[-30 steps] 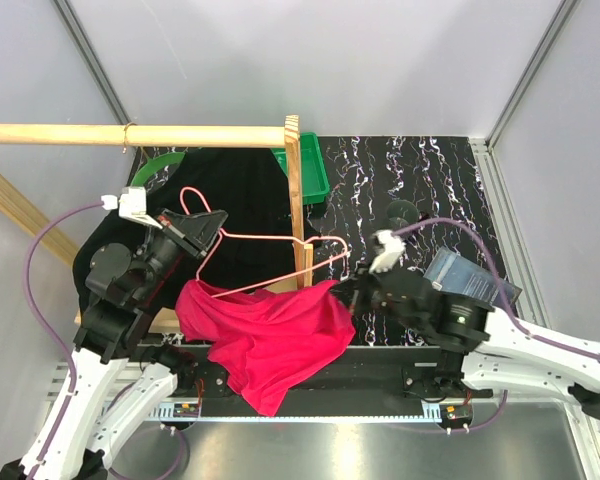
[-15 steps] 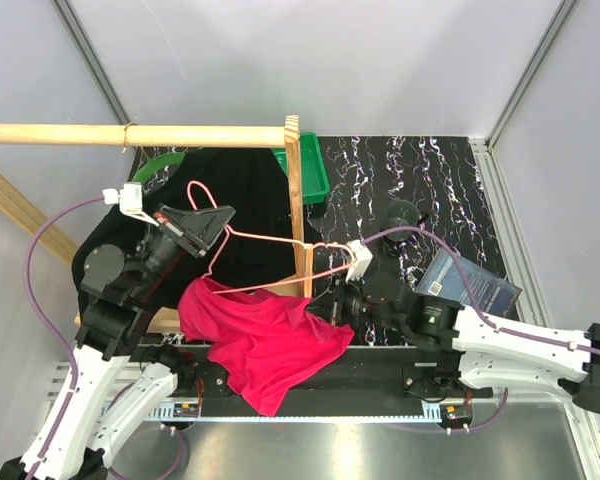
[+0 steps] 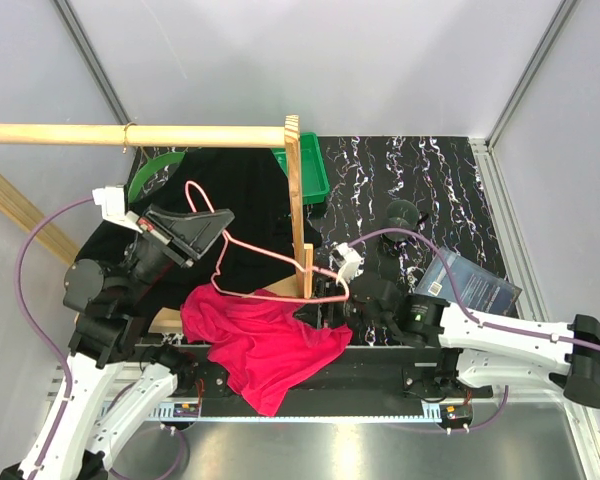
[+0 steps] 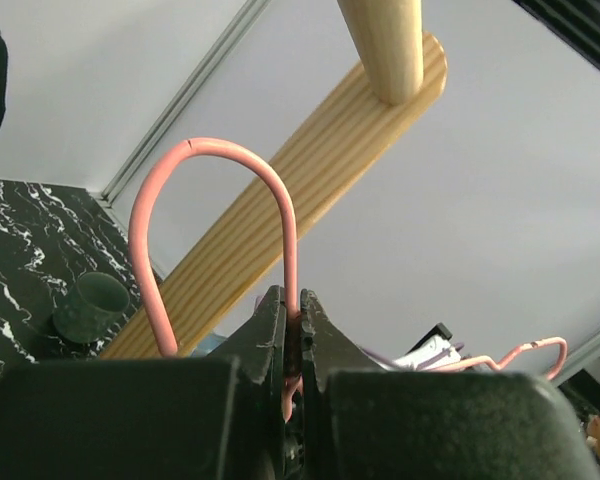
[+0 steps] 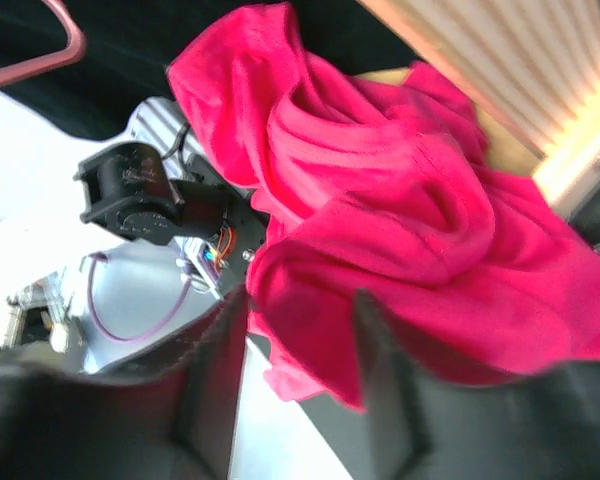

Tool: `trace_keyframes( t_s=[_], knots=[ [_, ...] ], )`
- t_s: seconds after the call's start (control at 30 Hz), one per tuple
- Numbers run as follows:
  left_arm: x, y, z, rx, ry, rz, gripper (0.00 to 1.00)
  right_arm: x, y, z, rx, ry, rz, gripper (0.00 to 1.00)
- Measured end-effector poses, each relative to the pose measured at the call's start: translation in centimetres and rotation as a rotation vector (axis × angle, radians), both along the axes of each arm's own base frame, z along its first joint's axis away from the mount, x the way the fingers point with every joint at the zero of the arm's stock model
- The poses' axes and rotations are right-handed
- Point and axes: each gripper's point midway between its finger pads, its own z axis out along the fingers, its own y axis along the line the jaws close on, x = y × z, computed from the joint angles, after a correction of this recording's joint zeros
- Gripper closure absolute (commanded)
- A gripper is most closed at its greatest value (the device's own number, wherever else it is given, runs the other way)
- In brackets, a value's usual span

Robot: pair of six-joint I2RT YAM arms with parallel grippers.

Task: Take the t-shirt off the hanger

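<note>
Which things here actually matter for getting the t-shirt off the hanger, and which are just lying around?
Job in hand: red t-shirt, pink hanger, left end effector clamping its hook, right end effector open by the shirt.
Lying about: green bin, black cloth, dark cup, blue-grey packet, wooden rack.

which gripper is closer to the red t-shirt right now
Right. The right gripper is at the right edge of the t-shirt, open, with cloth just ahead of it. The left gripper is shut on the hook of the hanger, not touching the cloth.
</note>
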Motion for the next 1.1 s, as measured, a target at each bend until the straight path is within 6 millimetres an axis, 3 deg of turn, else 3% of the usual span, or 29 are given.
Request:
trace_keyframes(
  t_s=[0.03,0.2,0.47,0.6,0.83,0.93,1.1],
  knots=[
    [-0.4,0.0,-0.1,0.013,-0.009,-0.007,1.0,0.0,-0.4,-0.2,-0.02,-0.001,-0.005,0.17],
    [-1.5,-0.6,-0.9,0.076,-0.045,-0.058,1.0,0.2,-2.7,0.0,-0.106,-0.005,-0.042,0.0],
    [-3.6,-2.0,-3.1,0.288,-0.171,-0.187,1.0,0.1,-6.3,3.2,-0.183,-0.016,-0.076,0.0],
    [-5.5,-2.4,-3.5,0.368,-0.282,-0.27,1.0,-0.9,-7.2,7.0,-0.126,-0.026,-0.041,0.04],
    [-7.8,-2.9,-4.0,0.429,-0.421,-0.401,1.0,-4.4,-5.5,16.4,0.139,-0.036,0.15,0.15],
    [-7.9,-3.2,-3.7,0.425,-0.451,-0.423,1.0,-5.8,-4.0,18.0,0.211,-0.003,0.239,0.19],
    [-7.2,-3.7,-3.3,0.397,-0.472,-0.445,1.0,-7.1,-0.4,18.5,0.281,0.084,0.363,0.22]
  ],
)
